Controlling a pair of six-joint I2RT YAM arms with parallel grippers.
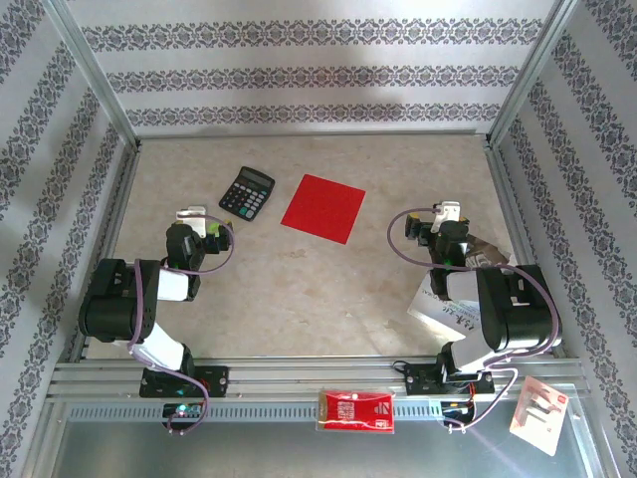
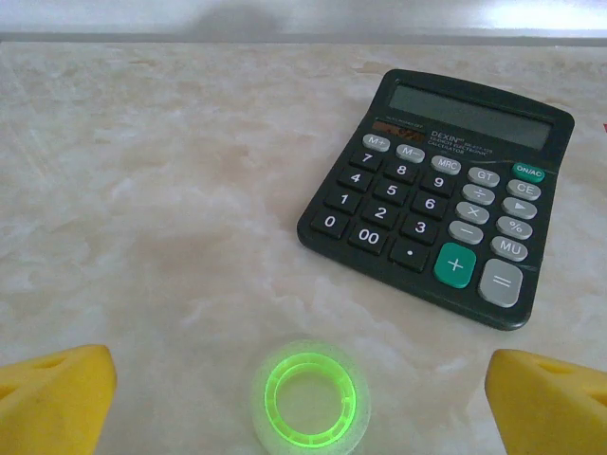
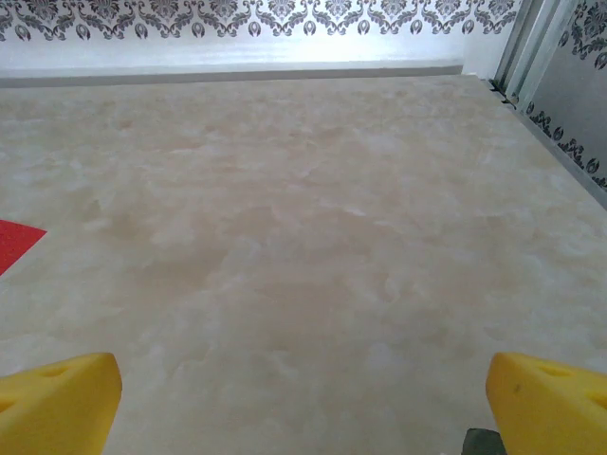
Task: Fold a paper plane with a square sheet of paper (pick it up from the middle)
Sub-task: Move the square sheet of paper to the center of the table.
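Red square sheet of paper (image 1: pixel 323 207) lies flat on the surface (image 1: pixel 328 289), far middle, just beside the calculator (image 1: pixel 246 193). Where do we expect trouble?

At the pickup, we'd say. Thin paper lying flat gives us nothing to pinch in its middle, so we may slide or crumple it instead.

And our grippers?

Both stand wide apart, holding nothing. The left gripper (image 1: pixel 202 225) is near the calculator, and the right gripper (image 1: pixel 443 221) is well to the sheet's right.

Anything close to the left one?

A clear ring (image 2: pixel 308 400), perhaps tape, sits between its yellow pads (image 2: pixel 57 398). Reaching across, we could knock that or the calculator into the sheet.
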